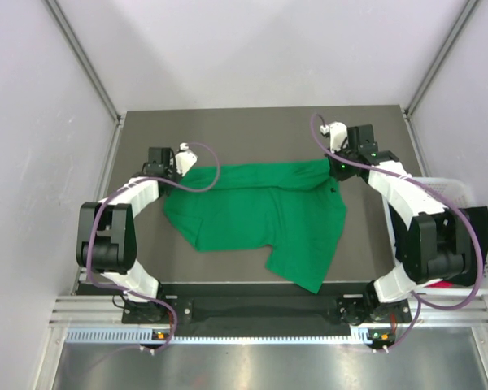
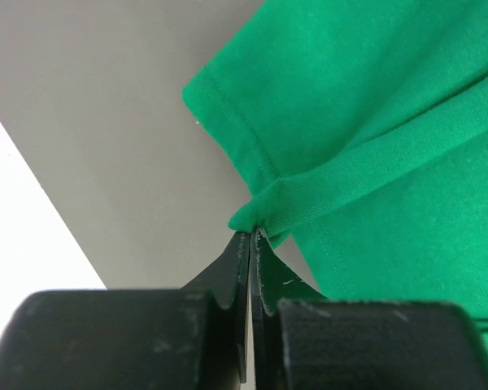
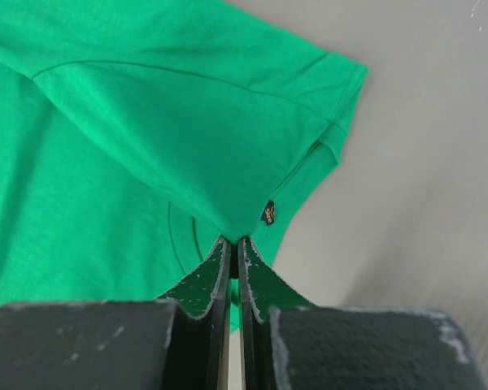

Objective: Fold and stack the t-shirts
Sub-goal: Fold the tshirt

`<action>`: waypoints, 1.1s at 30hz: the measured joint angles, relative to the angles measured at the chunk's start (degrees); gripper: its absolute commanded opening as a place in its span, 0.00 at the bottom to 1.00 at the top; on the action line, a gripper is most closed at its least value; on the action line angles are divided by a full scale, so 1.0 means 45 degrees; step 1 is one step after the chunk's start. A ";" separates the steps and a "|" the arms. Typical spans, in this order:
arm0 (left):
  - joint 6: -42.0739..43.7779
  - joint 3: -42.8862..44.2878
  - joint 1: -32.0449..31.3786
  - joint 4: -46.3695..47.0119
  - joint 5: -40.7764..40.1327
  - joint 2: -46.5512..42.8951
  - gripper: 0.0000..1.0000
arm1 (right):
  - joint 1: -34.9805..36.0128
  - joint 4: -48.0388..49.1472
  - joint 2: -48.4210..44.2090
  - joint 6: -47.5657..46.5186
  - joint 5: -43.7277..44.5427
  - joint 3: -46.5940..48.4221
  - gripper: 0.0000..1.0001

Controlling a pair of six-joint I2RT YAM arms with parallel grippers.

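A bright green t-shirt [image 1: 260,207] lies stretched across the dark table [image 1: 252,134], its lower right part hanging towards the front edge. My left gripper [image 1: 186,168] is shut on the shirt's far left corner, and the left wrist view shows a folded hem of the green shirt [image 2: 374,122] pinched at the left gripper's tips [image 2: 250,234]. My right gripper [image 1: 335,166] is shut on the far right corner. In the right wrist view the green cloth [image 3: 146,122] is bunched into the right gripper's tips [image 3: 234,240], beside a small dark label [image 3: 268,214].
A white basket [image 1: 464,191] stands at the table's right edge behind the right arm, with black cloth [image 1: 477,236] and a bit of red cloth [image 1: 444,286] showing in it. Grey walls close in the left, right and back.
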 measured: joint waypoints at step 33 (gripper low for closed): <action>-0.2346 0.2302 0.0000 -0.2176 0.2035 0.2438 0.00 | 0.0000 0.0019 0.0860 0.0330 -0.0447 0.0651 0.00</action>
